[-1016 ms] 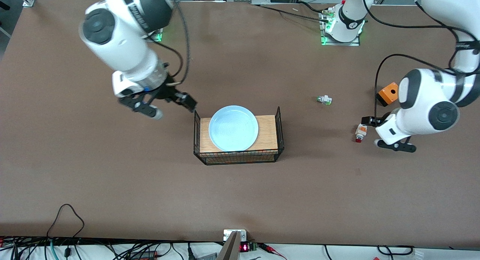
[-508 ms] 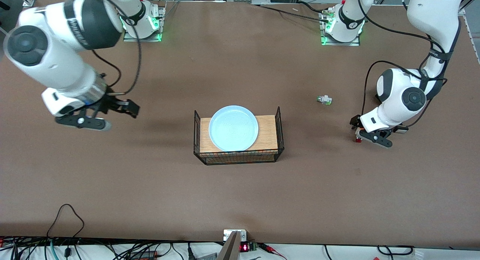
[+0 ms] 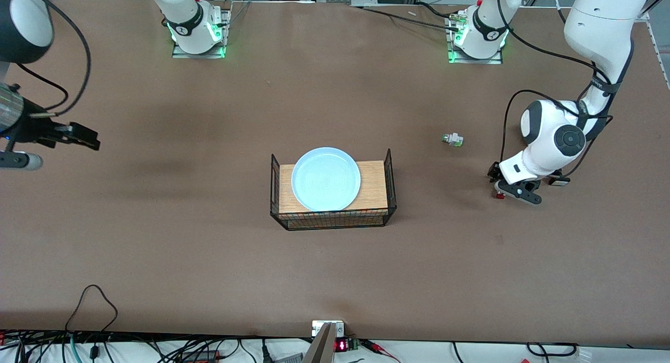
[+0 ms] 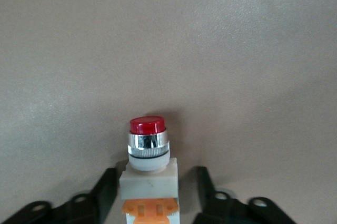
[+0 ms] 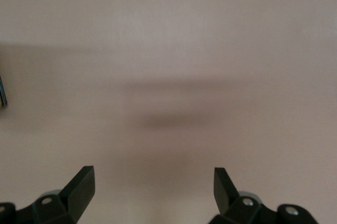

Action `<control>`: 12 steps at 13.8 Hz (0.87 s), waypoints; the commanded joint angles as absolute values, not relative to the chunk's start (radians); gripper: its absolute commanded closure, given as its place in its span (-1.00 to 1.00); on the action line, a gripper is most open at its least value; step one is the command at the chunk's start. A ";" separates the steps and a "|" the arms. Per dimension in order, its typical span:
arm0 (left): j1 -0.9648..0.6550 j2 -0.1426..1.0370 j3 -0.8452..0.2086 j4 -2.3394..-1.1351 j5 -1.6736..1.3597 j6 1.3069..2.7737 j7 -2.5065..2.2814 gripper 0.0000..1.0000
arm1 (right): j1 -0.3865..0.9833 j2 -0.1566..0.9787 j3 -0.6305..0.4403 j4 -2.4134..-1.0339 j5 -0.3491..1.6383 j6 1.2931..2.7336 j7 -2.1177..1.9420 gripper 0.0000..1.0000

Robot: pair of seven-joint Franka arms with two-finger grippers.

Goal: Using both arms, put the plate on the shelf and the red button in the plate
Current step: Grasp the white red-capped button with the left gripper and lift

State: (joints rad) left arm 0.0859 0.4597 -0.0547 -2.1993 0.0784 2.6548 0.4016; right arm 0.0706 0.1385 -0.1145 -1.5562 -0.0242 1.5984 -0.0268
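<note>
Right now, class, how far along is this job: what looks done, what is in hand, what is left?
Done: the plate lies in the wire basket.
In hand: the left end effector straddles the red button, fingers not closed.
Left: gripping and placing it.
The right end effector hangs open at the table's edge.

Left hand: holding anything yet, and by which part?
Nothing held. The left hand is open, fingers straddling the red button at its white body without touching.

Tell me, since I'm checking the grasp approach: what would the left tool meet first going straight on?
The red button, already lying between the left tool's open fingers; past it, only bare table, probably.
</note>
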 commanded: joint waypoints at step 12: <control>0.069 0.348 -0.363 -1.531 -0.142 1.720 0.239 0.73 | 0.060 -0.095 -0.118 -1.802 -0.021 1.651 -0.017 -1.00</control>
